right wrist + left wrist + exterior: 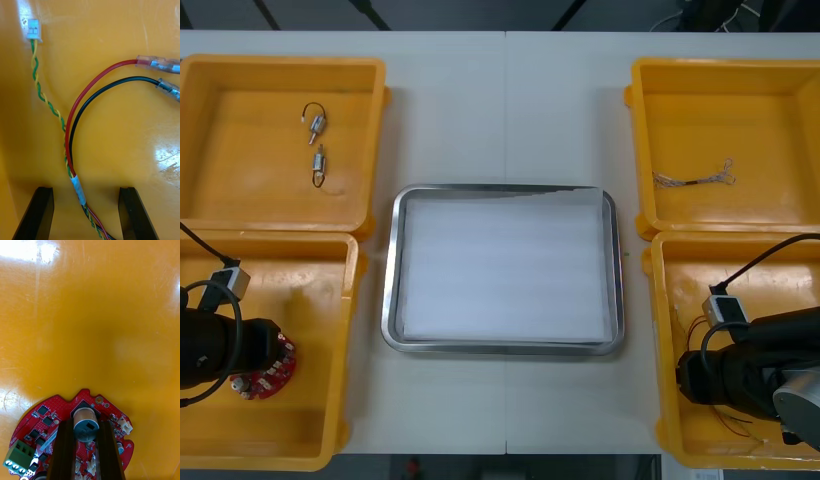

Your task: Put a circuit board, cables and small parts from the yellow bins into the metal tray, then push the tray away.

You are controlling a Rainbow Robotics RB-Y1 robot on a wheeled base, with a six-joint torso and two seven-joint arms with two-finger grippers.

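Hidden/unclear: in front view the L arm covers part of the circuit board (277, 376); R arm covers most of the cable bundle (77, 187) in the near-right bin (662, 400), w/ thin red strands peeking out beside the arm; both near bins are cut off at the view's side edges; thin cable (695, 180) in far-right bin (780, 90), colour hard to tell.

L end effector (85, 422): over near-left bin (320, 420); fingers (63, 450) narrow, clamped either side of a grey-topped cylinder (85, 429) standing on the board; board lies flat on the bin floor, approx mid-bin; green terminal block (17, 459) at board's rim; board area behind the fingers not visible.

R end effector (86, 189): spread wide; bundle w/ white tape wrap runs between its fingers (39, 210), touching neither; past the wrap a red lead (101, 73) and black lead (127, 78) curve off to clear-sleeved terminals (161, 63); twisted green/yellow pair (39, 92) ends in a white plug (33, 30).

Room: metal tray (388, 280), white inside, at tabletop (510, 110) centre, btw L and R bins; narrow bare strip each side btw tray rim and bins; broad bare stretch from tray to far edge; narrower strip to near edge.

Others: two small metal parts (317, 122) (319, 165) in far-left bin (220, 190), well apart from both arms.
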